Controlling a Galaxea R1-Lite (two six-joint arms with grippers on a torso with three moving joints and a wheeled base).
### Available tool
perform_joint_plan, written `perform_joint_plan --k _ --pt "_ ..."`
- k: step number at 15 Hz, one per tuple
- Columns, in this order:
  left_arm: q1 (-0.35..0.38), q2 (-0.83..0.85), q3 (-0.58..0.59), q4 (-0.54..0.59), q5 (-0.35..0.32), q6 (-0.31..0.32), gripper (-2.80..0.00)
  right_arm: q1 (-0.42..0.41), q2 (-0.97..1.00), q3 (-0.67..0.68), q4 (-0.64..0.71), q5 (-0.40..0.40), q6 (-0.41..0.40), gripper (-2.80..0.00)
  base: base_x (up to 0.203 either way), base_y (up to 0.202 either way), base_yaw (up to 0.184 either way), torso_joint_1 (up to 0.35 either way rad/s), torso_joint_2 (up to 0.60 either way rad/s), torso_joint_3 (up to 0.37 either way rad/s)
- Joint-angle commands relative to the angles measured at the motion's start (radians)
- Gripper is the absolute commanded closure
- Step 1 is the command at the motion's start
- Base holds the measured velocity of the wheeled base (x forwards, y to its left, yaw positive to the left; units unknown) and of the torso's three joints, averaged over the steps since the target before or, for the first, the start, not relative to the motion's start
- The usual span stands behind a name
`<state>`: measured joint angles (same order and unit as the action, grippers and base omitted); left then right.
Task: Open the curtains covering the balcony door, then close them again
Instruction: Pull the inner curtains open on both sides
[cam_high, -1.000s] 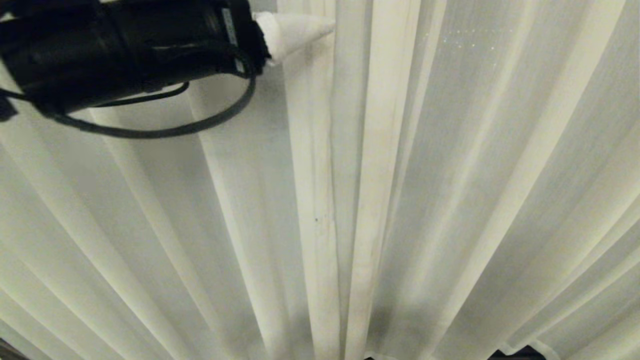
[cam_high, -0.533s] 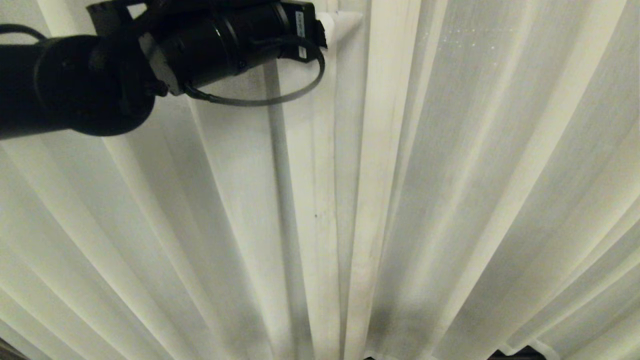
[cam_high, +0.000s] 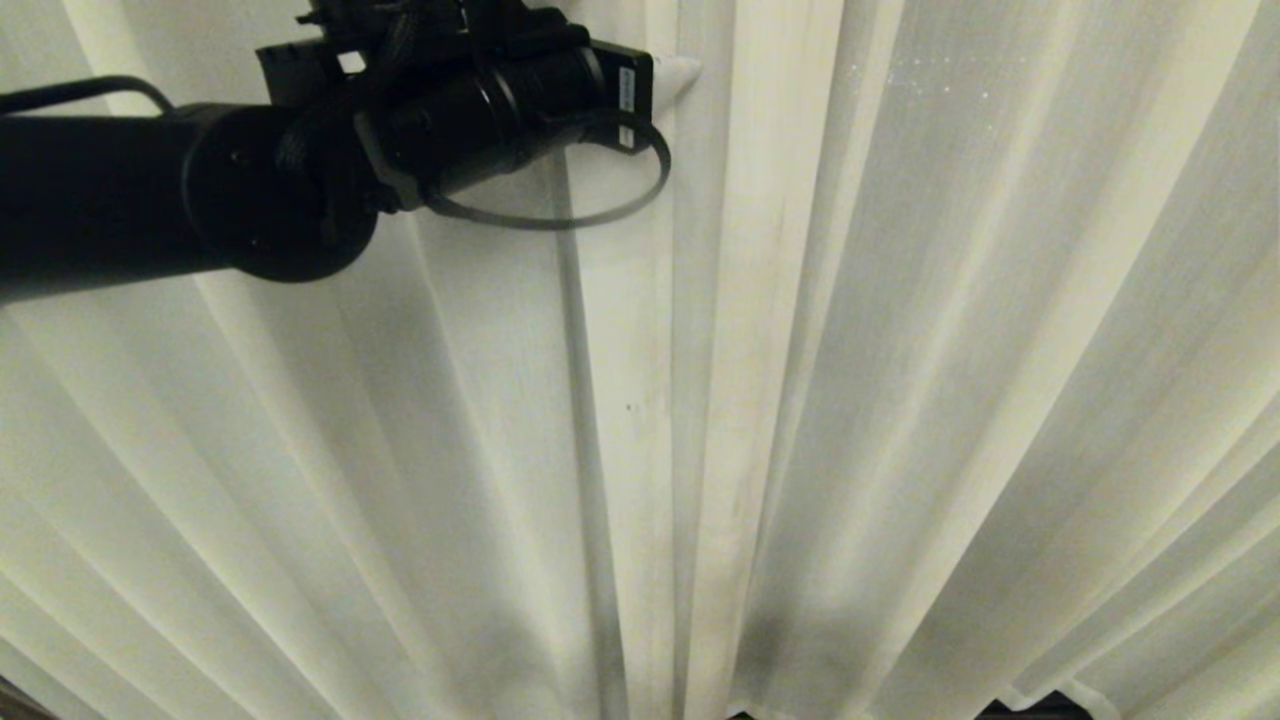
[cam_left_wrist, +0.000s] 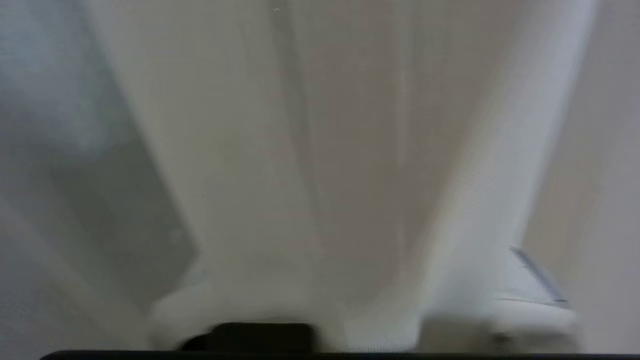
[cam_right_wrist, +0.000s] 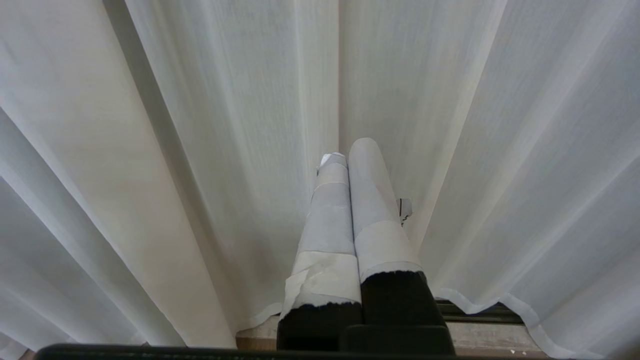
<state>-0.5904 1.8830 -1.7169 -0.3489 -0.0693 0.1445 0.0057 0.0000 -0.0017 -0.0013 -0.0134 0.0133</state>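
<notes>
Sheer off-white pleated curtains (cam_high: 900, 380) are hanging drawn right across in front of me, filling the head view – hem (cam_right_wrist: 480, 305) just clearing a dark strip at floor level. My left hand (cam_high: 675, 72) is reaching in from the left, its white taped fingertip (cam_high: 680, 72) touching a centre fold high up; its fingers are about half open and closing, though I can't tell whether they're gripping cloth. My right hand (cam_right_wrist: 350, 155) is sitting low near the hem – white-taped fingers (cam_right_wrist: 370, 200) pressed together, holding nothing.

Home-like room: floor-length sheer curtains (cam_high: 900, 400) fill view.
</notes>
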Motion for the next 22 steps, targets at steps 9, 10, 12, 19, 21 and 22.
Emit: perform_joint_plan --k 9,10,12,19,21,22 --pt "0.084 -0.065 -0.004 -0.008 0.154 0.105 0.00 0.000 0.000 0.000 0.000 0.000 0.001 0.00 0.000 0.000 0.000 0.000 0.00 0.000" --pt "0.112 -0.073 -0.007 -0.010 0.155 0.122 0.00 0.000 0.000 0.000 0.000 0.000 0.001 0.00 0.000 0.000 0.000 0.000 0.00 0.000" --pt "0.180 -0.102 0.003 -0.011 0.152 0.143 0.00 0.000 0.000 0.000 0.000 -0.002 0.001 0.00 0.000 0.000 0.000 0.000 0.00 0.000" --pt "0.517 -0.165 0.039 -0.056 0.070 0.117 0.00 0.000 0.000 0.000 0.000 0.000 0.001 0.00 0.000 0.000 0.000 0.000 0.00 0.000" --pt "0.596 -0.176 0.095 -0.146 0.059 0.036 0.00 0.000 0.000 0.000 0.000 0.000 0.001 0.00 0.000 0.000 0.000 0.000 0.00 0.000" --pt "0.625 -0.181 0.126 -0.183 0.058 0.007 0.00 0.000 0.002 0.000 0.000 0.000 0.001 0.00 0.000 0.000 0.000 0.000 0.00 0.000"
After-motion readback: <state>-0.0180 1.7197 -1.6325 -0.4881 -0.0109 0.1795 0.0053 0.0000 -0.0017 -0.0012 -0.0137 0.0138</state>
